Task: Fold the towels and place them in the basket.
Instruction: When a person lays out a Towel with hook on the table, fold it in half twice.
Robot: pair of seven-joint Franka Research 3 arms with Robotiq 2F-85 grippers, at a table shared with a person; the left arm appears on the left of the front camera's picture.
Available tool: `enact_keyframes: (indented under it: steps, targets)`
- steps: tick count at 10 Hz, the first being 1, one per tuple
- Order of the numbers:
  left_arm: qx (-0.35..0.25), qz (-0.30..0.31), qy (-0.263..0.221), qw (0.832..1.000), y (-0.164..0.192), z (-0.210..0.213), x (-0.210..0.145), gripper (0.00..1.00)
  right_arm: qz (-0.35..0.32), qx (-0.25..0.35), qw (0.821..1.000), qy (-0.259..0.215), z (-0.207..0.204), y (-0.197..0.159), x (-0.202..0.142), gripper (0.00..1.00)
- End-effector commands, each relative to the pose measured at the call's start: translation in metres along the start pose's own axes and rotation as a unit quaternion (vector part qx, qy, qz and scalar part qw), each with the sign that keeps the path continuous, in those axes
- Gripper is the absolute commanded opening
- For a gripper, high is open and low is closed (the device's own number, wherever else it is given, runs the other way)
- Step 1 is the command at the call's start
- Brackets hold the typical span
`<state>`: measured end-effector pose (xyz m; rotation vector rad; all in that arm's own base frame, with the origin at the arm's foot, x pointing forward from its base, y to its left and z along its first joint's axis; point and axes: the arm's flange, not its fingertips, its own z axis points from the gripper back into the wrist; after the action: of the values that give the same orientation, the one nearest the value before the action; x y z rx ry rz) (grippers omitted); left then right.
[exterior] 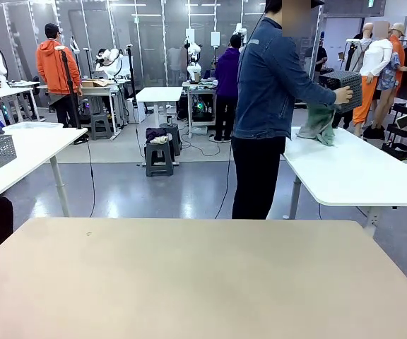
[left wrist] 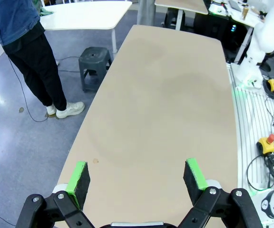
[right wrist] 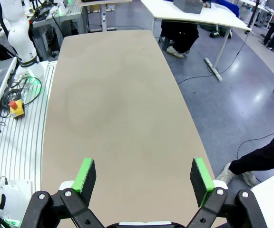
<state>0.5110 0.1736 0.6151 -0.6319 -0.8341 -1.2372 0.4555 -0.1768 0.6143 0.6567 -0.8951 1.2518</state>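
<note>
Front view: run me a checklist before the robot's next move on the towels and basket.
1. Left tool open: ok.
2. Right tool open: ok.
3. Green towel on the beige table: not ok, it is at the white table beside the person.
4. Basket on the beige table: not ok, the person's hand holds it above the white table.
5. Person facing the robot: not ok, turned toward the white table.

Your front camera looks level across the table [exterior: 189, 282] toward the person [exterior: 267, 106]; behind the left gripper [left wrist: 136, 167] and the right gripper [right wrist: 143, 164], wrist cameras look down on it.
</note>
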Motion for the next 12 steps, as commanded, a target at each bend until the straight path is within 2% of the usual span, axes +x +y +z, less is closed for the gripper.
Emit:
enact_keyframes:
  steps: [1, 5, 10, 12]
  targets:
    - [0.007, -0.018, -0.015, 1.0, -0.0017, 0.0009, -0.0027, 1.0, 0.018, 0.001, 1.0, -0.012, 0.0026, 0.0023, 0.0007, 1.0]
    - [0.002, -0.016, -0.001, 1.0, -0.0021, 0.0047, 0.0001, 1.0, 0.004, 0.001, 1.0, -0.001, 0.0013, 0.0008, 0.0, 1.0]
    - [-0.018, 0.021, 0.054, 0.998, -0.0008, 0.0046, 0.0033, 1.0, 0.004, 0.001, 1.0, -0.001, 0.0013, 0.0008, 0.0, 1.0]
    - [-0.006, 0.01, 0.051, 0.999, -0.001, 0.004, 0.0029, 1.0, 0.004, 0.001, 1.0, -0.001, 0.0013, 0.0008, 0.0, 1.0]
